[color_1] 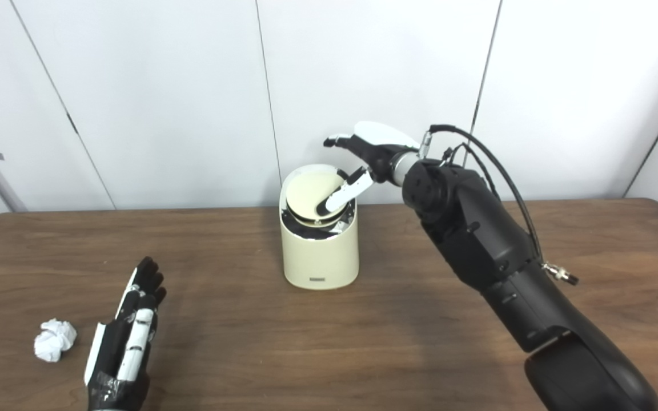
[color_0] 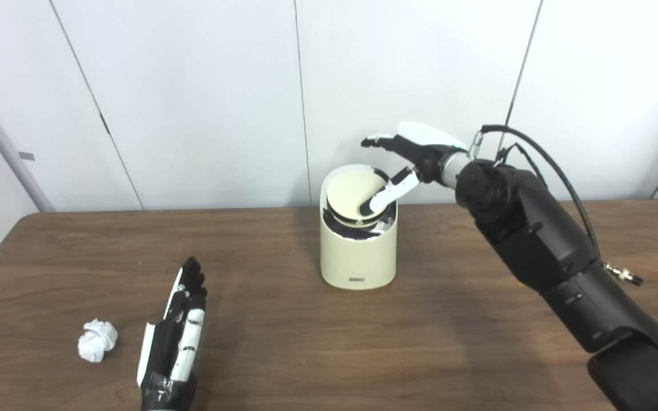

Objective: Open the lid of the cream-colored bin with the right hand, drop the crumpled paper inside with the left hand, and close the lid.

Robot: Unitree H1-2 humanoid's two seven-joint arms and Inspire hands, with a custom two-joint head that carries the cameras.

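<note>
Left eye view: the cream-colored bin (color_0: 357, 245) is seen at the centre of the frame on the brown bench (color_0: 329, 348). Its round lid (color_0: 354, 197) is tilted, with a dark gap showing beneath its lower edge, so the opening step is judged to be under way rather than finished. The right hand (color_0: 406, 160), at centre right, is held spread above the bin, nothing clasped in it; one finger is laid down on the lid and the others are stretched out over it.

The crumpled paper (color_0: 97, 340) lies at the lower left, just beside the left hand (color_0: 175, 337), which is laid out flat with fingers extended and empty. Picking up, dropping and closing are all left to be done.

The bin's inside is mostly hidden by the lid; only dark and pale patches are made out. How the lid is hinged cannot be told.
</note>
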